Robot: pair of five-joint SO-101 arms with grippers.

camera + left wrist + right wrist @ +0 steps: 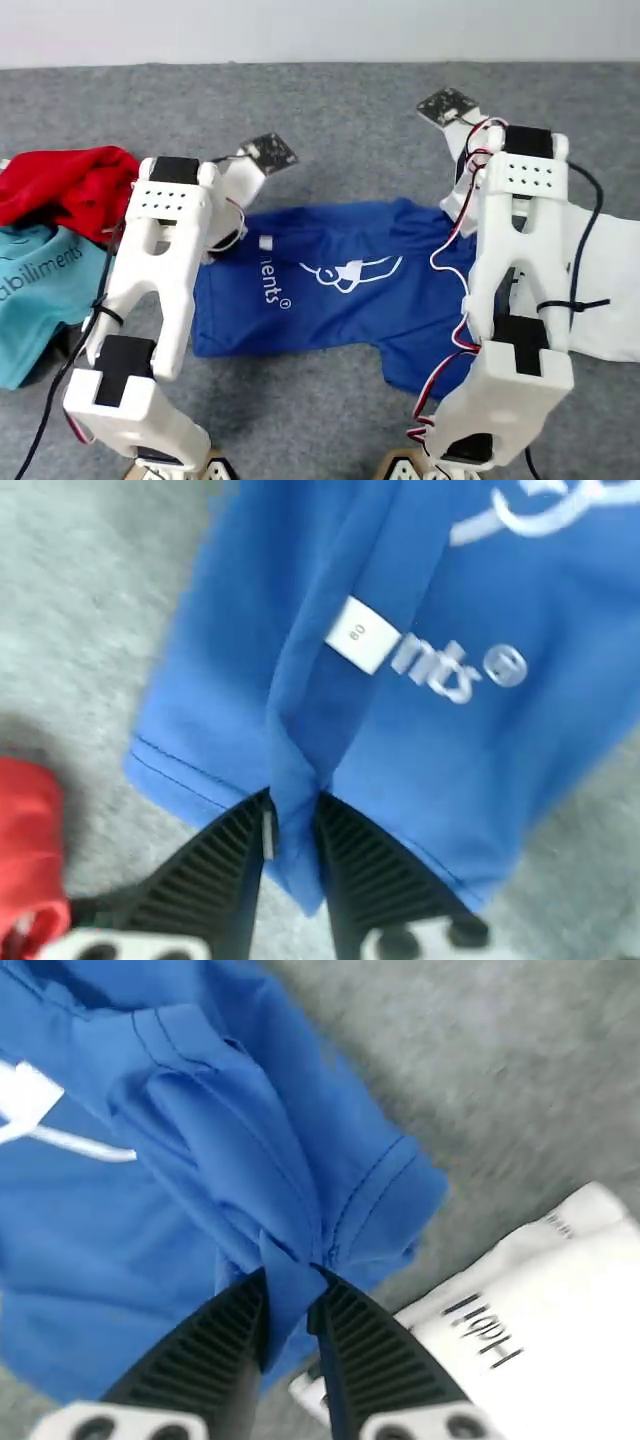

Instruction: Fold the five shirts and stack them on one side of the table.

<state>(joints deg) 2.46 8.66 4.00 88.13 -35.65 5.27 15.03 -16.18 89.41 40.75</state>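
A blue shirt (330, 285) with white print lies spread in the middle of the grey table. My left gripper (292, 825) is shut on a pinched fold of the blue shirt (420, 710) at its left edge, near a small white label (358, 634). At the shirt's right end my right gripper (290, 1300) is shut on a bunched fold of the blue shirt (200, 1160) by a sleeve hem. In the high view the left arm (150, 290) and the right arm (515, 290) stand over the shirt's two ends.
A red shirt (65, 185) is crumpled at the far left, with a teal shirt (40, 290) in front of it. A white shirt (605, 290) lies at the right edge, also seen as white cloth (520, 1340) beside the right gripper. Grey carpet-like tabletop (330, 110) stretches behind.
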